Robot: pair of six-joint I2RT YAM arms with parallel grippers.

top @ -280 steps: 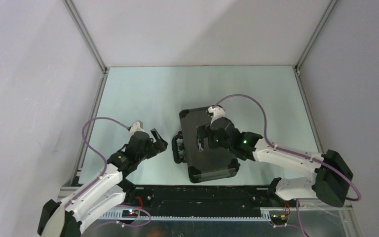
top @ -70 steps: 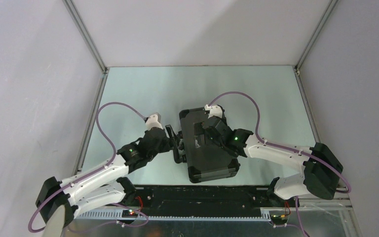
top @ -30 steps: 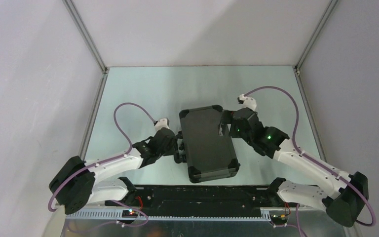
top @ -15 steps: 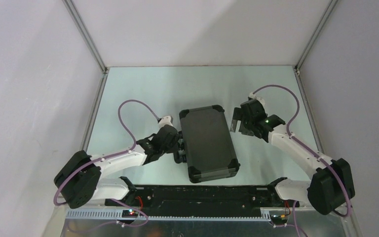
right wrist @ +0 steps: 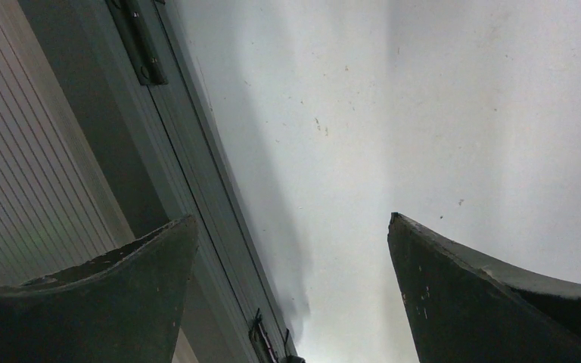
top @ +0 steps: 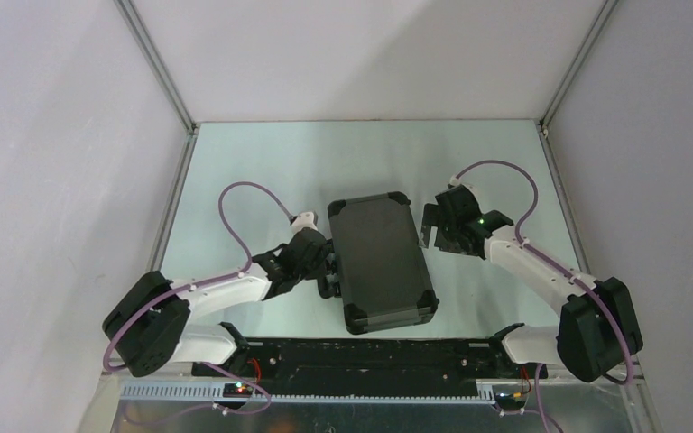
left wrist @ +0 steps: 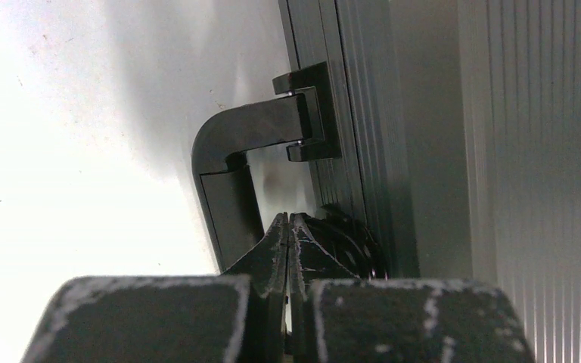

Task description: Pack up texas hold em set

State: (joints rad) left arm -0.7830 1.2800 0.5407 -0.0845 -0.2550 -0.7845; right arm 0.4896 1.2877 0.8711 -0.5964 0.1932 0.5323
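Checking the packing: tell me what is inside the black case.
Nothing inside shows: the black case lies shut on the table, so its contents are covered.

Top view soft, evenly lit — wrist views: table (right wrist: 461, 113) glares white, dim shadow beside case (right wrist: 38, 174).

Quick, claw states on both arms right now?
Left claw: closed, nothing gripped, tips at the case handle.
Right claw: open, empty, beside the case.

We see bare table (top: 262, 162) across the upper frame, closed black case (top: 381, 262) blocking the centre, our left gripper (top: 322, 263) pinched together by its handle (left wrist: 231, 178) at centre left, our right gripper (top: 431, 227) spread wide just right of the case
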